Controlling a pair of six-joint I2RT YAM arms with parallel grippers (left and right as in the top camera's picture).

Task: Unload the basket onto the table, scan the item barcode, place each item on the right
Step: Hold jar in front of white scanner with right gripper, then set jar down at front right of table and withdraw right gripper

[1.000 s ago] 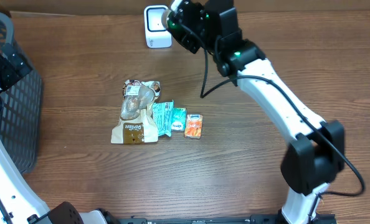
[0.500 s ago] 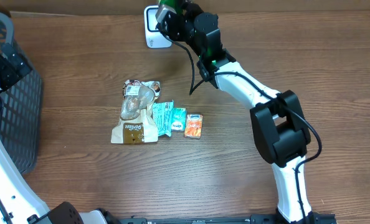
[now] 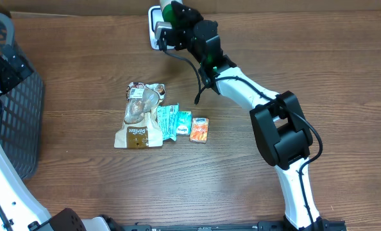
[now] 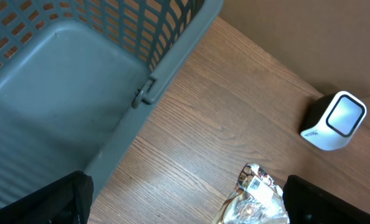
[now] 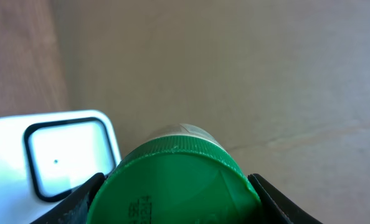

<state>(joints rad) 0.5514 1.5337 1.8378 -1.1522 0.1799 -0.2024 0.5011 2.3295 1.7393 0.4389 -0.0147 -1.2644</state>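
Two grippers: right one [image 5: 175, 193] clamped a green-capped bottle [image 5: 175, 183] beside the scanner [image 5: 54, 155]; left [image 4: 185, 199] gaped wide, empty, nr basket [image 4: 60, 93].

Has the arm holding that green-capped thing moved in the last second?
Yes. The right gripper swung left, now over the white scanner it was previously beside.

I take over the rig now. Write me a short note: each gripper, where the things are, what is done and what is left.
Right gripper: shut on the green-capped container, held right at the white scanner at the table's far edge.
Left gripper: open, empty, by the grey basket.
Snack packets lie mid-table, untouched.
Done: item picked and brought to the scanner.
Left: confirm the barcode faces the window; whether it scanned cannot be seen.
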